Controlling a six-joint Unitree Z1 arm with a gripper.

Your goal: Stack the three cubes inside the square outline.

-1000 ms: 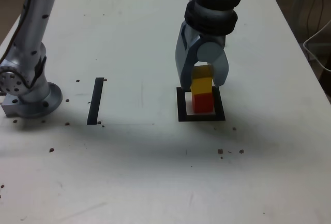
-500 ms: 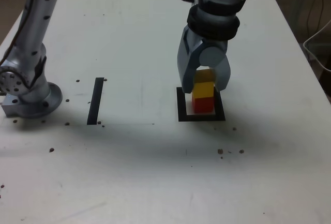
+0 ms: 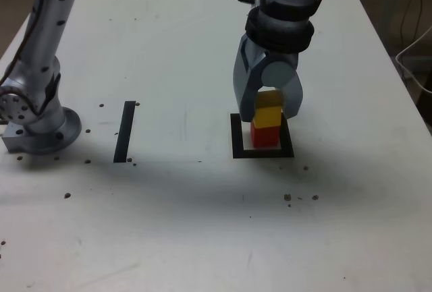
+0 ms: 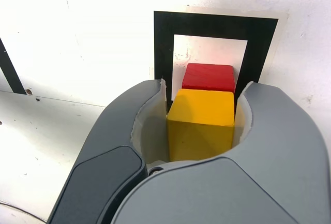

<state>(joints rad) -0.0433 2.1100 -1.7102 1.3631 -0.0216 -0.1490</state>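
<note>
Both grey jaws of the rounded plastic gripper point(image 4: 200, 111) press against opposite sides of the small solid yellow cube point(image 4: 200, 123), pinching it between their pale inner pads. In the exterior view the gripper point(image 3: 268, 110) hangs from the arm above the white table point(image 3: 202, 224), with the yellow cube point(image 3: 267, 112) sitting on or just above the small solid red cube point(image 3: 265, 135); whether the two touch cannot be told. The red cube rests inside the square outline of thick black tape point(image 3: 237, 137), on its white centre. From the wrist view the red cube point(image 4: 208, 76) shows just past the yellow one, framed by the black tape outline point(image 4: 163, 43), and the yellow block is offset slightly from the red one rather than squarely over it.

Well apart, toward the exterior view's left, a straight black tape strip point(image 3: 125, 131) lies on the table, and beyond it stands the silver metal base of the arm point(image 3: 37, 120). Small dark specks point(image 3: 300, 197) dot the tabletop near the outline. Only two cubes show in either view.
</note>
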